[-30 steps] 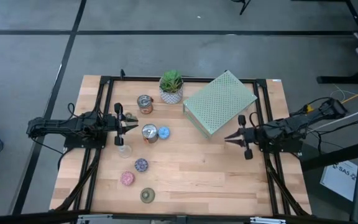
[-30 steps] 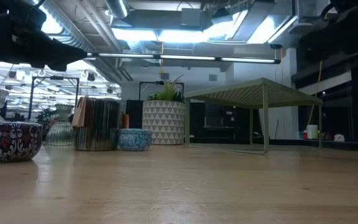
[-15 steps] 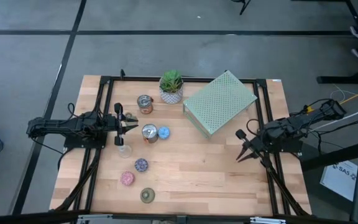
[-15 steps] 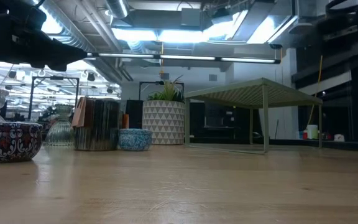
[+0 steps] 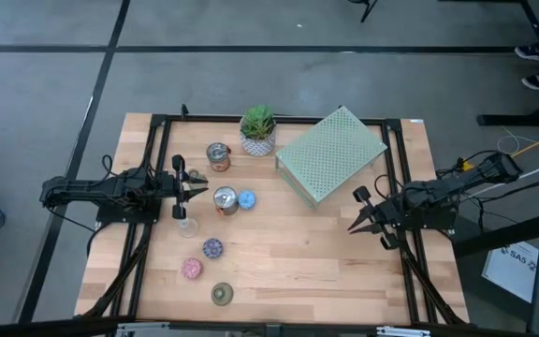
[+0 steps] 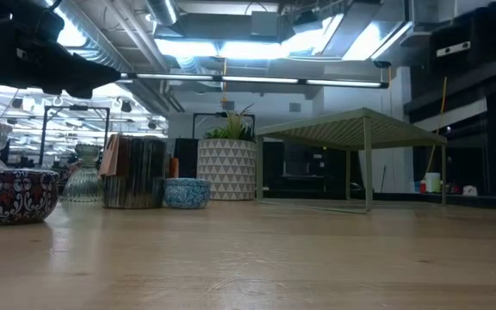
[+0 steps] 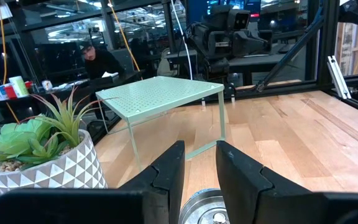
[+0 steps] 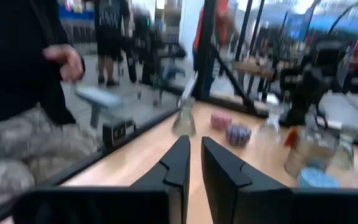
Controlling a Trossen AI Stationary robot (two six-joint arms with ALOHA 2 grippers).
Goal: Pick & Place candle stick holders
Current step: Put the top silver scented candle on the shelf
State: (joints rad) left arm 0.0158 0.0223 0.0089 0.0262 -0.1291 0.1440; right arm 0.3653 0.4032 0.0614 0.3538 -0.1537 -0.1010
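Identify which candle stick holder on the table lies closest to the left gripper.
The clear glass holder, directly beside the left gripper fingertips; the silver, blue, purple, pink and olive-gold ones sit farther off.

free: bare table (image 5: 307, 253) mid/right | blocked: slab (image 5: 330, 154), plant (image 5: 257, 129), holders cluster (image 5: 225, 198) left

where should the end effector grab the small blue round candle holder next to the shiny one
Take the small blue round candle holder by its rim, one finger inside the open cup and one outside, coming straight down from above. It stands upright with its mouth up. The shiny silver-copper cylindrical holder sits right beside it, so put the outer finger on the side facing away from that one.
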